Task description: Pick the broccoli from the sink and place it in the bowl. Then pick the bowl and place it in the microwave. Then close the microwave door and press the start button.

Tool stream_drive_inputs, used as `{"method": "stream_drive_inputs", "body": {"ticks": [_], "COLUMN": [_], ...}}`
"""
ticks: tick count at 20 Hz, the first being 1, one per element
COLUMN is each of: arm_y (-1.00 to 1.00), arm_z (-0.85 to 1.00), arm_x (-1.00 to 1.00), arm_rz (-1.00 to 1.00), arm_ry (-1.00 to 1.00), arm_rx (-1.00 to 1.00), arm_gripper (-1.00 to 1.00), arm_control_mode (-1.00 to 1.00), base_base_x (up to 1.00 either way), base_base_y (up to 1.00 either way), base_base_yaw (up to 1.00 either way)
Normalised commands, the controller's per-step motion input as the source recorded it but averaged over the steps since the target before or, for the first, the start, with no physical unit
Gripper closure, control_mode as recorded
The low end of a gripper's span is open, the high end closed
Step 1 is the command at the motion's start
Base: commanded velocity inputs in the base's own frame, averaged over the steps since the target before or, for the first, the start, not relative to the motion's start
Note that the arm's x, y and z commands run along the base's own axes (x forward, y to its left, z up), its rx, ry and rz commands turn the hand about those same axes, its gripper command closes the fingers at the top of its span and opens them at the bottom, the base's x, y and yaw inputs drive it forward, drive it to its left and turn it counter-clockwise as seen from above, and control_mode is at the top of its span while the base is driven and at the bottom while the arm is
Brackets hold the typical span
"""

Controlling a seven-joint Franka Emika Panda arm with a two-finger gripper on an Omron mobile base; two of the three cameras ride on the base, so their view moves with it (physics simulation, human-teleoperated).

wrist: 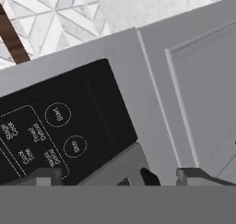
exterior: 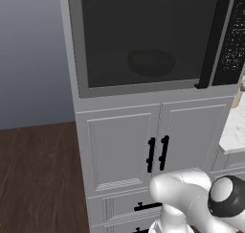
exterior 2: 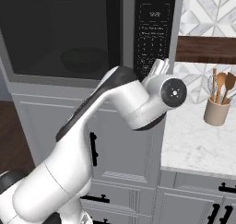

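Observation:
The grey microwave [exterior: 76, 45] stands in the cabinet with its door [exterior: 143, 40] shut and the black bar handle [exterior: 213, 40] upright. Through the dark glass the black bowl [exterior: 150, 62] [exterior 2: 83, 59] shows dimly inside. I cannot make out the broccoli through the glass, and the sink is out of view. My gripper [exterior 2: 159, 65] [wrist: 119, 176] is open, close in front of the lower end of the black control panel [exterior 2: 154, 29] [wrist: 60, 121]. Two round buttons [wrist: 57, 113] [wrist: 75, 146] lie just ahead of the fingertips [wrist: 44, 176]; their labels are too small to read.
Panelled grey cabinet doors with black handles [exterior: 158, 153] sit below the microwave. To the right is a marble counter [exterior 2: 203, 140] with a beige utensil holder [exterior 2: 216, 110] against a tiled wall. Dark wood floor [exterior: 38, 179] lies to the left.

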Motion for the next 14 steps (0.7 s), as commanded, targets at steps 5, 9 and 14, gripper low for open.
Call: {"method": "stream_drive_inputs", "body": {"ticks": [5,9,14], "arm_y": [-0.26,-0.08,0.06], "arm_z": [-0.14,-0.29,-0.13], "arm_x": [0.61,0.1,0.02], "arm_rz": [0.0,0.0,0.0], "arm_ry": [0.07,0.01,0.0], "arm_rx": [0.13,0.15,0.13], "arm_gripper": [-1.0,-1.0,-1.0], "arm_control_mode": [-1.0,-1.0,-1.0], "base_base_x": [0.0,0.0,0.0], "base_base_y": [0.0,0.0,0.0], "base_base_yaw": [0.0,0.0,0.0]}}
